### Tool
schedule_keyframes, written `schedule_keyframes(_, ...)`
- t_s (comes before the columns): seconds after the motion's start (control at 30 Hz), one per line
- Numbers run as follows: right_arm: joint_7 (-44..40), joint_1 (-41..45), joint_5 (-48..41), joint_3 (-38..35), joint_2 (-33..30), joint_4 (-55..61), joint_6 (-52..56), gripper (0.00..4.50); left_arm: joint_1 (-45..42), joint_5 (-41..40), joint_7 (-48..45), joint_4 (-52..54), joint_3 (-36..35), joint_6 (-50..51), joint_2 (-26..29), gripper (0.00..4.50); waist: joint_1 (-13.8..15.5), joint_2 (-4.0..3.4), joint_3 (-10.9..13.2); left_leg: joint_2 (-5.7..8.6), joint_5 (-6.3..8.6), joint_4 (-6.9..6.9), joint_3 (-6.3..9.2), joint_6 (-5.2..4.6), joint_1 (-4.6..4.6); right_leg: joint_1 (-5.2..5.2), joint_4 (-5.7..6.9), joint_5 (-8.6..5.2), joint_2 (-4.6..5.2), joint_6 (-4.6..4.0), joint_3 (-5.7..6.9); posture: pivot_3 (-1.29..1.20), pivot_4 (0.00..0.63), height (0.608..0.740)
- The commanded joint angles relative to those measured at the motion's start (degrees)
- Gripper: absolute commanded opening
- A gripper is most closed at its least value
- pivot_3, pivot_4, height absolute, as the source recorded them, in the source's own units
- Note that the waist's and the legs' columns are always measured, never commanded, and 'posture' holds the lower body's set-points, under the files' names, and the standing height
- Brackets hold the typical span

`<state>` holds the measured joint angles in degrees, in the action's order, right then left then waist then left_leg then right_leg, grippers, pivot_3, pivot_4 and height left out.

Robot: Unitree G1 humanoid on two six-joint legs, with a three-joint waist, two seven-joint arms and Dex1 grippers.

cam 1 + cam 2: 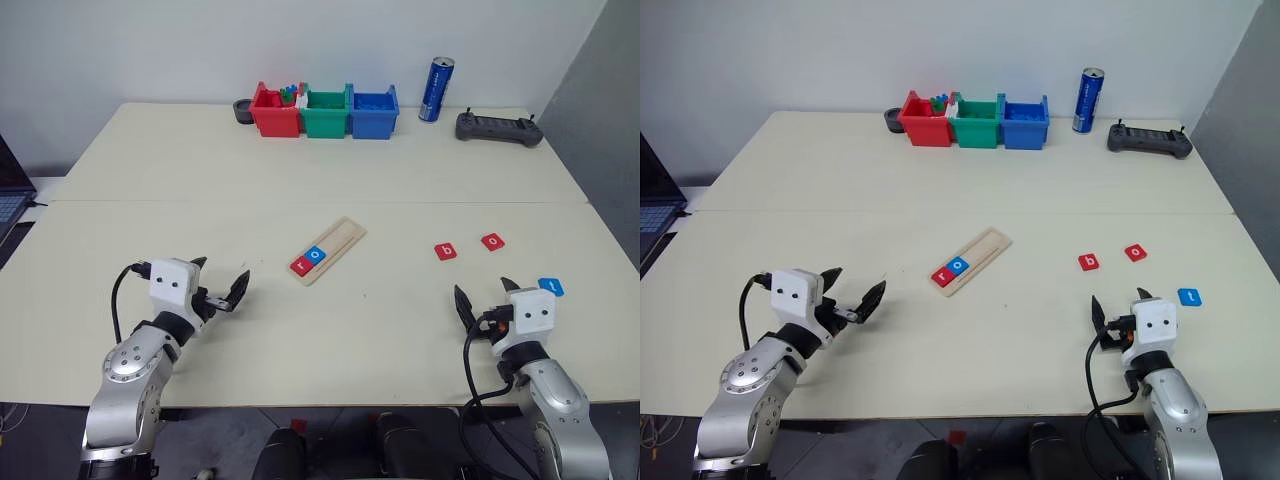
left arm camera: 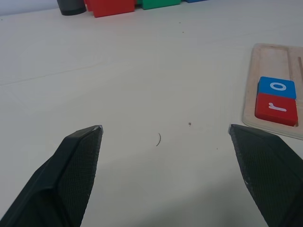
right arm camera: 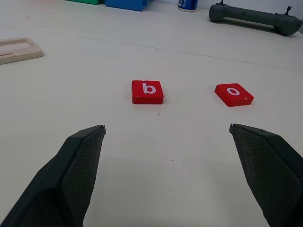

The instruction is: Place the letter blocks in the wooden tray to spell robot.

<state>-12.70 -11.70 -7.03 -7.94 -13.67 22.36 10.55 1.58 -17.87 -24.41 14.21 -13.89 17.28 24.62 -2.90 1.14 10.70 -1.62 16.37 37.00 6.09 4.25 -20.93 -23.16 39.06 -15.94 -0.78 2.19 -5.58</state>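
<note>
pale wooden tray (image 1: pixel 328 251) lies slanted mid-table, holding a red r block (image 1: pixel 300 264) and a blue o block (image 1: pixel 317 254) side by side at its near end. red b block (image 1: pixel 445 251), red o block (image 1: pixel 493 241) and blue t block (image 1: pixel 1189 297) lie loose to its right. both the left gripper (image 1: pixel 222 283) and right gripper (image 1: pixel 484 297) hover spread wide, empty.

The wooden tray (image 1: pixel 327 251) lay diagonally mid-surface, with a red r block (image 1: pixel 300 264) and a blue o block (image 1: pixel 317 254) side by side at its near end. Red b (image 1: pixel 445 251), red o (image 1: pixel 493 241) and blue t (image 1: pixel 551 287) lay loose, flat, well to its right.
</note>
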Motion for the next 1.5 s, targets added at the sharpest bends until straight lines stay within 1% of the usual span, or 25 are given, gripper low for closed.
schedule_keyframes(0.03, -0.4, 0.3, -0.6, -0.7, -0.4, 1.4, -1.1, 4.46, -0.4, -1.4, 0.1, 2.7, -1.0, -0.2, -0.3, 4.5, 0.0, 0.0, 0.0, 0.0, 0.0, 0.0, 0.0, 0.0, 0.0, 0.0, 0.0, 0.0, 0.0, 0.0, 0.0, 0.0, 0.15, 0.74)
schedule_keyframes(0.33, -1.2, 0.3, -0.3, 0.0, -0.3, 1.1, -1.1, 4.46, 0.5, -0.5, 2.6, 4.8, -0.7, 1.6, -0.8, 4.5, 0.0, -0.01, 0.0, 0.0, 0.0, 0.0, 0.0, 0.0, 0.0, 0.0, 0.0, 0.0, 0.0, 0.0, 0.0, 0.0, 0.15, 0.74)
schedule_keyframes(0.43, -2.0, 0.4, -0.5, 0.3, -0.6, 1.0, -0.9, 4.46, 0.8, 0.3, 3.0, 5.3, -0.5, -0.3, -1.5, 4.5, 0.0, -0.01, 0.0, 0.0, 0.0, 0.0, 0.0, 0.0, 0.0, 0.0, 0.0, 0.0, 0.0, 0.0, 0.0, 0.0, 0.15, 0.74)
schedule_keyframes(0.63, -3.5, 0.8, -0.6, 1.1, -1.2, 1.6, -0.4, 4.46, 1.5, -0.6, 0.9, 4.9, 0.4, 1.1, -0.8, 4.5, 0.0, -0.01, 0.0, 0.0, 0.0, 0.0, 0.0, 0.0, 0.0, 0.0, 0.0, 0.0, 0.0, 0.0, 0.0, 0.0, 0.15, 0.74)
schedule_keyframes(0.83, -4.1, 0.5, -0.4, 2.1, -1.3, 2.3, -0.5, 4.46, 1.4, -3.8, -5.7, 3.8, 0.4, -0.3, 0.2, 4.5, 0.0, -0.01, 0.0, 0.0, 0.0, 0.0, 0.0, 0.0, 0.0, 0.0, 0.0, 0.0, -0.01, 0.0, 0.0, 0.0, 0.15, 0.74)
schedule_keyframes(0.93, -6.1, 0.4, -1.6, 3.1, -2.1, 3.2, 0.3, 4.46, -0.9, -2.4, -6.7, 2.5, 2.8, 1.1, 0.9, 4.5, 0.0, -0.01, 0.0, 0.0, 0.0, 0.01, 0.0, 0.0, 0.0, 0.0, 0.0, 0.0, -0.01, 0.01, 0.0, 0.0, 0.15, 0.74)
schedule_keyframes(1.0, -10.9, 0.1, -4.9, 4.6, -4.0, 5.8, 1.8, 4.46, -3.7, -1.0, -6.4, 1.2, 5.5, 2.8, 0.8, 4.5, 0.0, -0.01, 0.0, 0.01, 0.0, 0.02, 0.0, 0.0, 0.0, 0.02, 0.0, 0.0, -0.01, 0.01, 0.0, 0.0, 0.15, 0.74)
schedule_keyframes(1.07, -16.4, 0.0, -9.4, 6.4, -7.8, 10.2, 6.1, 4.46, -7.4, 0.4, -6.4, -0.9, 8.6, 4.6, 0.7, 4.5, 0.1, -0.01, 0.0, 0.04, 0.0, 0.04, 0.0, 0.0, 0.0, 0.04, -0.01, 0.0, 0.0, 0.01, 0.0, 0.0, 0.15, 0.74)
schedule_keyframes(1.13, -19.3, 0.9, -13.3, 7.0, -11.1, 13.7, 10.4, 4.46, -10.6, 0.9, -6.8, -3.0, 10.8, 6.7, 0.7, 4.5, 0.1, -0.01, 0.0, 0.04, 0.0, 0.05, 0.02, 0.0, 0.0, 0.05, -0.01, 0.0, -0.02, 0.02, 0.01, 0.0, 0.15, 0.74)
schedule_keyframes(1.27, -19.8, 3.7, -16.4, 6.8, -13.6, 16.5, 14.7, 4.46, -15.1, 2.1, -7.3, -5.6, 14.3, 9.6, 0.7, 4.5, -0.2, 0.01, 0.0, 0.01, 0.0, 0.04, 0.06, -0.01, 0.01, 0.06, 0.0, 0.01, -0.05, 0.01, 0.03, 0.0, 0.15, 0.74)
schedule_keyframes(1.5, -18.7, 4.3, -17.1, 7.4, -13.9, 19.0, 17.1, 4.46, -18.2, 5.5, -7.4, -8.9, 18.9, 11.2, 0.3, 4.5, 0.0, 0.01, 0.0, 0.01, 0.0, 0.04, 0.07, -0.01, -0.01, 0.05, -0.01, 0.01, -0.05, 0.01, 0.03, 0.0, 0.15, 0.74)
